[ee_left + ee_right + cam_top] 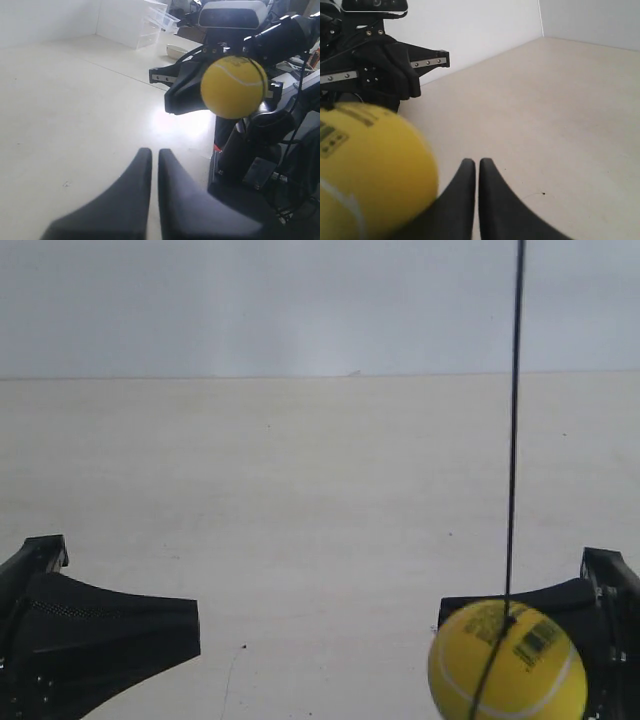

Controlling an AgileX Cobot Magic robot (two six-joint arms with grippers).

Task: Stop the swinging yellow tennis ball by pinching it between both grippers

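Note:
The yellow tennis ball (508, 662) hangs on a thin black cord (514, 420) low at the exterior view's right, just in front of my right gripper (444, 612). In the right wrist view the ball (370, 170) looms large and blurred beside my right gripper (476, 161), whose jaws are shut with only a thin slit; I cannot tell whether ball and jaw touch. My left gripper (155, 151) is shut too and holds nothing. It sits far from the ball (233, 86), low at the exterior view's left (193, 626).
A beige tabletop (320, 490) stretches to a pale wall. The left wrist view shows white plastic drawers (135, 22), a bowl (177, 50) and the right arm's base with cables (270, 165). The left arm's body (380, 65) shows in the right wrist view.

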